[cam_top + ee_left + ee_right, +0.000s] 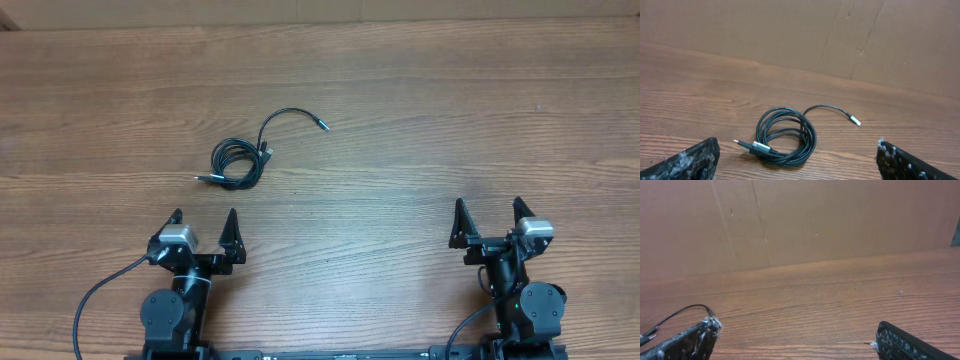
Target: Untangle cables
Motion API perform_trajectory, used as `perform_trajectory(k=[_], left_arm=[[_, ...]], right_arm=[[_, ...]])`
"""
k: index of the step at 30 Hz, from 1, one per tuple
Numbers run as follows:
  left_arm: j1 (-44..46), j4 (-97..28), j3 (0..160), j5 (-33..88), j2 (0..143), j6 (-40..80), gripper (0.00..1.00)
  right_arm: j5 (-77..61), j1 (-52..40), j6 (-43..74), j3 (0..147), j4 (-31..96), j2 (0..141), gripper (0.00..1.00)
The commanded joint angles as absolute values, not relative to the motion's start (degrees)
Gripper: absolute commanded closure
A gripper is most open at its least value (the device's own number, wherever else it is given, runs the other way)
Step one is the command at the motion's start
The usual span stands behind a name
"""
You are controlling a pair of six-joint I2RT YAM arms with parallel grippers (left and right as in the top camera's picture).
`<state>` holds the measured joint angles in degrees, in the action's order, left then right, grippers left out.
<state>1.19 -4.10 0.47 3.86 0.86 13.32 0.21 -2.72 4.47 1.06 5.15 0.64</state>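
A wood-grain counter [400, 150] fills the view; a plain brown board [790, 35] stands upright along the counter's far edge.

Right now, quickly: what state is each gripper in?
Left gripper: open, holding nothing; the cables lie untouched ahead of it.
Right gripper: open, holding nothing.

A: Place type, quick?
B: Robot lab, a data-collection bench. Not a home, not a shop.
A: Evidence?
B: Two small arms, left arm [175, 305] and right arm [530, 305], mounted side by side at the near edge of a wood-grain table [420, 130]. A camera sits on each wrist, and one looks down from overhead.
A: Background?
B: A plain brown cardboard backdrop [765, 30] with visible seams stands along the table's far edge.
A: Props?
B: The cables [811, 142] lying on the bare wood. It reads as a staged test station.
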Motion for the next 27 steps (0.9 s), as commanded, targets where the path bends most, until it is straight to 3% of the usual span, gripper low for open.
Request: perform_trajectory(k=[1,27], left_arm=[[1.52,-4.27,0.27,3.14,0.27,12.58,0.01],[1.52,-4.45,0.27,-0.03,0.25,6.83,0.00]], right_arm=[[0.36,-3.05,4.25,0.45,4.80,0.16,0.00],[0.36,-3.05,4.45,0.45,4.82,0.16,0.00]])
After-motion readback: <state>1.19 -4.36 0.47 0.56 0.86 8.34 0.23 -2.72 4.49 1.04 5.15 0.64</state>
